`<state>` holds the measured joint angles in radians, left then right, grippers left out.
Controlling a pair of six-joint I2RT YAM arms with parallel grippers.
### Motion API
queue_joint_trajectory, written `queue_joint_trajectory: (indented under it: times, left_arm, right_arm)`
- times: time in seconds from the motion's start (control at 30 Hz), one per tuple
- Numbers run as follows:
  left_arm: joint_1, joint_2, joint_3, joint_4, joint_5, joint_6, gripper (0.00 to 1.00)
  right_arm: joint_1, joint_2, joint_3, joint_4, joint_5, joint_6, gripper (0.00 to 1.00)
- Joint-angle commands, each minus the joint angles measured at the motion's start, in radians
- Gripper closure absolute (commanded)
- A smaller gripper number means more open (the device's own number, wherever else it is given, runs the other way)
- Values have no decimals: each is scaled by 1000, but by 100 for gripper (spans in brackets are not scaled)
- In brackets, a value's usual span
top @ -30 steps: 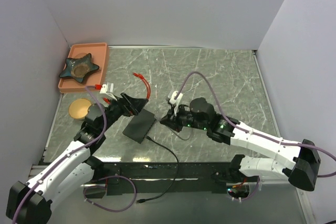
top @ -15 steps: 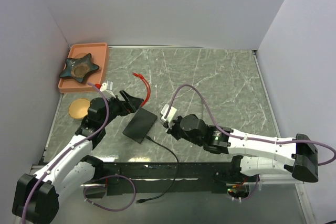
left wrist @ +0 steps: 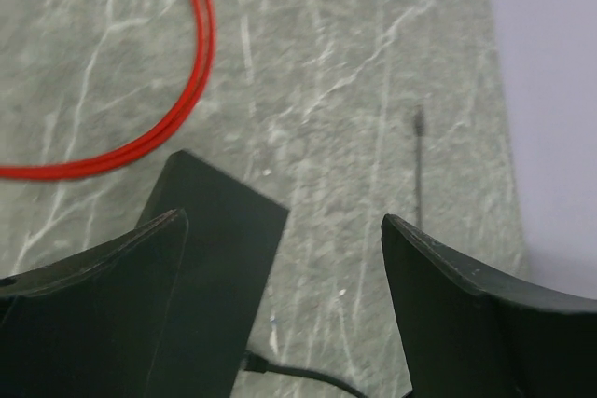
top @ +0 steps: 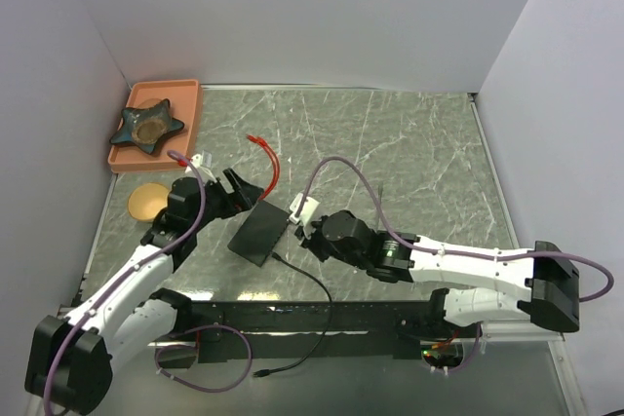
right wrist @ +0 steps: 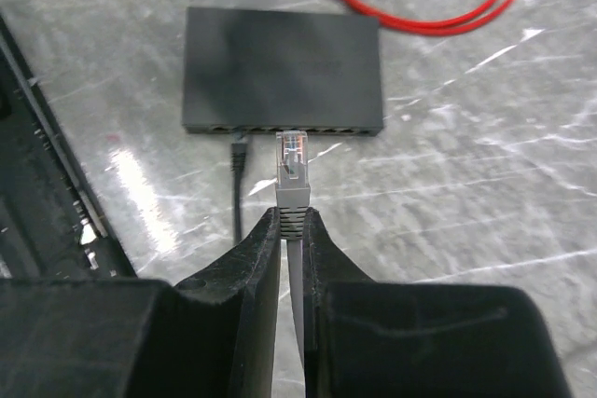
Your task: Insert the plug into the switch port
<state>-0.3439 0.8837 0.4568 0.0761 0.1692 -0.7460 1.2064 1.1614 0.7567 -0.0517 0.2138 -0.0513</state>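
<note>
The flat black switch box (top: pixel 261 232) lies on the marble table. In the right wrist view its port row (right wrist: pixel 280 128) faces my right gripper (right wrist: pixel 291 216). That gripper is shut on a grey network plug (right wrist: pixel 293 170), and the plug's clear tip points at the ports but is still well above them. From above, the right gripper (top: pixel 310 234) sits just right of the box. My left gripper (top: pixel 249 192) is open at the box's far corner. In the left wrist view, one finger (left wrist: pixel 112 295) is over the box (left wrist: pixel 224 230). The left gripper (left wrist: pixel 280 221) holds nothing.
A black cable (top: pixel 307 280) is plugged into the box's port side (right wrist: pixel 237 160) and runs toward the near edge. A red cable (top: pixel 268 158) lies just behind the box. An orange tray (top: pixel 185 109) with a star dish (top: pixel 146 126) stands far left, with a round disc (top: pixel 148 200) below it.
My right arm has come down a little and turned, with the plug still above the box's port side. The left gripper has moved down and stays open by the box.
</note>
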Motion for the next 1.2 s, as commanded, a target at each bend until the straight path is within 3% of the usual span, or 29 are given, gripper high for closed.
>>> queue_joint_trajectory:
  times: [0.0, 0.33, 0.83, 1.17]
  left_arm:
    - [16, 72, 37, -61, -27, 23, 11]
    - [39, 175, -12, -67, -54, 7, 13]
    - [39, 259, -109, 27, -24, -49, 20]
    - [39, 241, -144, 68, 35, -67, 41]
  right_arm:
    - [-10, 38, 55, 9, -79, 48, 100]
    - [-54, 161, 61, -8, -232, 125, 100]
    - [-176, 284, 73, -20, -343, 166, 100]
    - [-186, 369, 138, -62, -358, 182, 100]
